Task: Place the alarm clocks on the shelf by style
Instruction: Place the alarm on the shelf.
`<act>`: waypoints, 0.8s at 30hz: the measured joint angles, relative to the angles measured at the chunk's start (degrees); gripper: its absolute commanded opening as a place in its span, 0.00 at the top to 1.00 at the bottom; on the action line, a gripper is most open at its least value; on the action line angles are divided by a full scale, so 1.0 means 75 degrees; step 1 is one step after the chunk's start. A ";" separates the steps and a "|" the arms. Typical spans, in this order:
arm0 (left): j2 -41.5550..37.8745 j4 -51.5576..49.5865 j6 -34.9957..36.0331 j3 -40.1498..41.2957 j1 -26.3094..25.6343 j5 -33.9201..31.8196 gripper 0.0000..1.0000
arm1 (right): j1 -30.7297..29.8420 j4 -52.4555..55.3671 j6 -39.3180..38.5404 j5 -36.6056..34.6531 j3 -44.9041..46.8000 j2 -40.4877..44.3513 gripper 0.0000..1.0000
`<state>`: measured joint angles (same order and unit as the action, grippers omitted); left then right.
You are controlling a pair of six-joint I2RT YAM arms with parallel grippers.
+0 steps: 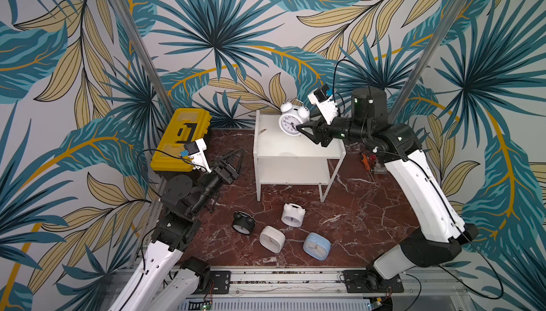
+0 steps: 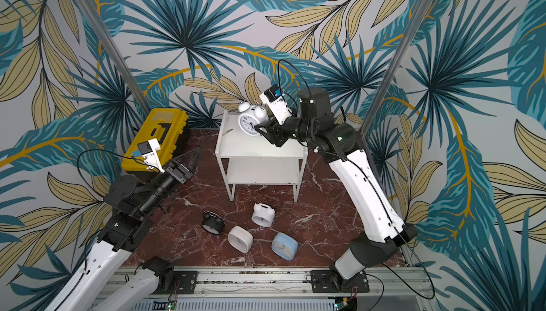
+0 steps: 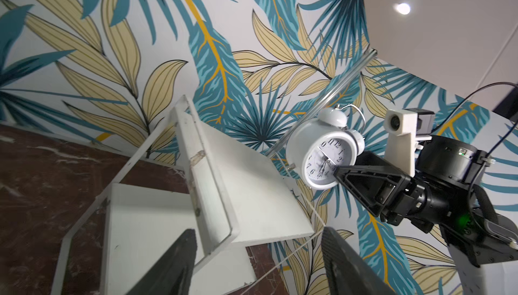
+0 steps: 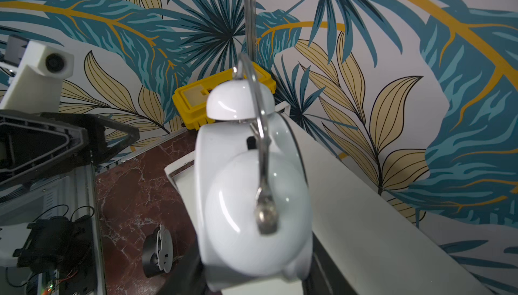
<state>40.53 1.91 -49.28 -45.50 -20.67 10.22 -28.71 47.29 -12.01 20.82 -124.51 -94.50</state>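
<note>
Leftward, the left fingers [image 3: 344, 265] hang spread and empty beside the yellow toolbox [image 1: 180, 139]. On the table [image 1: 369, 221] before the shelf [image 1: 295, 150] lie the black twin-bell clock [image 1: 243, 223], white square clock [image 1: 271, 239], tipped white twin-bell clock [image 1: 293, 214] and light blue clock [image 1: 316, 246]. Rightward, the right fingers [image 3: 370, 166] clamp the held white twin-bell clock [image 1: 291, 120] (dial forward) over the shelf's top board.

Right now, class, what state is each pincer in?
Left pincer: open, empty.
Right pincer: shut on the white round twin-bell alarm clock.
</note>
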 measured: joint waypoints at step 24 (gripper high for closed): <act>-0.0353 -0.1046 -0.0146 0.0784 0.0000 0.0015 0.37 | 0.0073 0.0312 -0.0329 0.1373 -0.2022 -0.2704 0.57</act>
<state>37.89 -5.93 -50.37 -39.62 -20.67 10.33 -28.16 49.63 -14.48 31.11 -139.68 -114.78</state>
